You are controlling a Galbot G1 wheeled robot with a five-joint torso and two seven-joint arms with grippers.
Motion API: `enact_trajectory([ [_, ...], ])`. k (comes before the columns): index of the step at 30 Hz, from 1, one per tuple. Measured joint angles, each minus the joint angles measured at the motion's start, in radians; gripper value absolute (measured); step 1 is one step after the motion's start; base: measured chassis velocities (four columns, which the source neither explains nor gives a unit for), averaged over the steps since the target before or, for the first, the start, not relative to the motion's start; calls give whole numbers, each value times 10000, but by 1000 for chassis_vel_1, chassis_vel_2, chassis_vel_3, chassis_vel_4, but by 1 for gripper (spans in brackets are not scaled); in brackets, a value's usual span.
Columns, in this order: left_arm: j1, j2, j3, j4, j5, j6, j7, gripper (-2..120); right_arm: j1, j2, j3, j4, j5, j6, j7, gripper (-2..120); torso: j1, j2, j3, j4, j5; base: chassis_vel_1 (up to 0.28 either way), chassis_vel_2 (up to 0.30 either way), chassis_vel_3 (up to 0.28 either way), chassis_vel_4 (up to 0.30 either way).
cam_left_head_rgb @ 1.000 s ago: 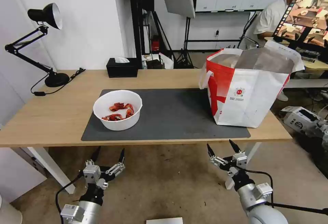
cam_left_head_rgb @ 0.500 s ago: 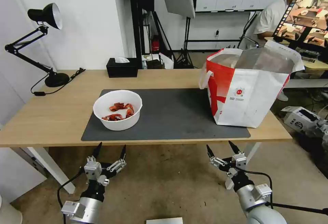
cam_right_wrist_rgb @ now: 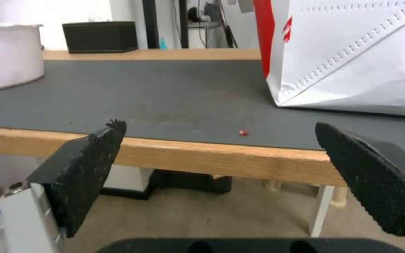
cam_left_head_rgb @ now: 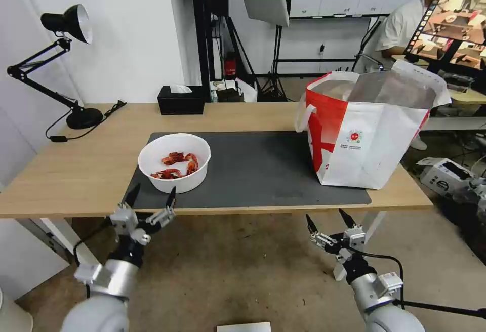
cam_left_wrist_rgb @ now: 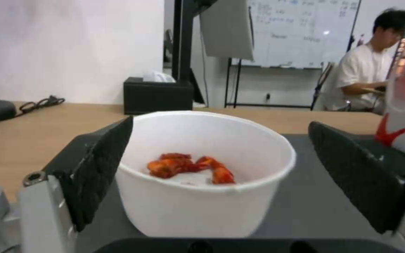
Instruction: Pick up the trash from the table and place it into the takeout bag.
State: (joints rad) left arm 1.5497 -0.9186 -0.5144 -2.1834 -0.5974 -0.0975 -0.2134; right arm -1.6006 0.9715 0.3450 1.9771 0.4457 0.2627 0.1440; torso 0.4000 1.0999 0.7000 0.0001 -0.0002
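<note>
1. The white round bowl [cam_left_head_rgb: 174,162], smooth and thin-walled, holds red crayfish shells [cam_left_head_rgb: 175,165] and sits on the matte dark grey mat [cam_left_head_rgb: 263,170] of the light-wood desk [cam_left_head_rgb: 76,170].
2. The boxy takeout bag [cam_left_head_rgb: 367,139], white and red with silver foil lining, a loop handle and a small round logo whose print is too small to read, stands at the mat's right end.
3. The left end effector [cam_left_head_rgb: 150,198] hovers at the desk's front edge just before the bowl, its ridged black pads [cam_left_wrist_rgb: 99,168] spread wide.
4. The right end effector [cam_left_head_rgb: 328,219] hangs below the desk edge, also wide.
</note>
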Motion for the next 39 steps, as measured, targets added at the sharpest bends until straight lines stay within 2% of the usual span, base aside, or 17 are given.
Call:
enact_trajectory([
  [1,0,0,0,0,0,0,0,100,0,0,0,0,0,0,0,100,0,0,0,0,0,0,0,0,0],
  [3,-686,764,-54,-59,-1200,861,-285,100,1,-1,0,3,1,0,1,100,0,0,0,-1,0,0,0,0,0],
  [4,-686,764,-54,-59,-1200,861,-285,100,1,-1,0,3,1,0,1,100,0,0,0,-1,0,0,0,0,0],
  [7,-1690,1777,-53,43,-2850,2146,-611,100,3,-1,0,6,2,0,1,100,1,0,0,-3,3,0,0,0,0],
  [8,-1690,1777,-53,43,-2850,2146,-611,100,3,-1,0,6,2,0,1,100,1,0,0,-3,3,0,0,0,0],
  [11,-2547,2399,-14,321,-3906,3212,-910,100,4,-2,0,10,2,0,-1,100,0,0,0,-1,1,0,0,0,0],
  [12,-2547,2399,-14,321,-3906,3212,-910,100,4,-2,0,10,2,0,-1,100,0,0,0,-1,1,0,0,0,0],
  [15,-3627,2919,47,711,-5743,4716,-1203,100,3,-2,0,10,2,0,-2,100,1,0,1,-1,2,0,0,0,0],
  [16,-3627,2919,47,711,-5743,4716,-1203,100,3,-2,0,10,2,0,-2,100,1,0,1,-1,2,0,0,0,0],
  [18,-4377,3205,251,1117,-6863,5625,-1259,100,4,-2,1,11,2,0,-1,100,1,0,1,0,2,0,0,0,0],
  [19,-4377,3205,251,1117,-6863,5625,-1259,100,4,-2,1,11,2,0,-1,100,1,0,1,0,2,0,0,0,0],
  [22,-5726,3562,961,1899,-8498,6933,-1410,100,4,-1,1,11,2,0,-2,100,1,0,1,-2,1,0,0,0,0],
  [23,-5726,3562,961,1899,-8498,6933,-1410,100,4,-1,1,11,2,0,-2,100,1,0,1,-2,1,0,0,0,0],
  [26,-6353,3742,1212,2442,-9317,7720,-1778,100,4,-2,1,11,2,0,-2,100,1,0,1,0,3,0,0,0,0],
  [30,-6686,3764,1331,2841,-9774,8026,-2206,100,4,-2,1,11,2,0,-2,100,1,0,0,0,0,0,0,0,0],
  [39,-7119,3809,1595,3489,-10088,8200,-2411,100,4,-2,1,11,2,-2,-2,100,0,0,0,1,2,0,0,0,0],
])
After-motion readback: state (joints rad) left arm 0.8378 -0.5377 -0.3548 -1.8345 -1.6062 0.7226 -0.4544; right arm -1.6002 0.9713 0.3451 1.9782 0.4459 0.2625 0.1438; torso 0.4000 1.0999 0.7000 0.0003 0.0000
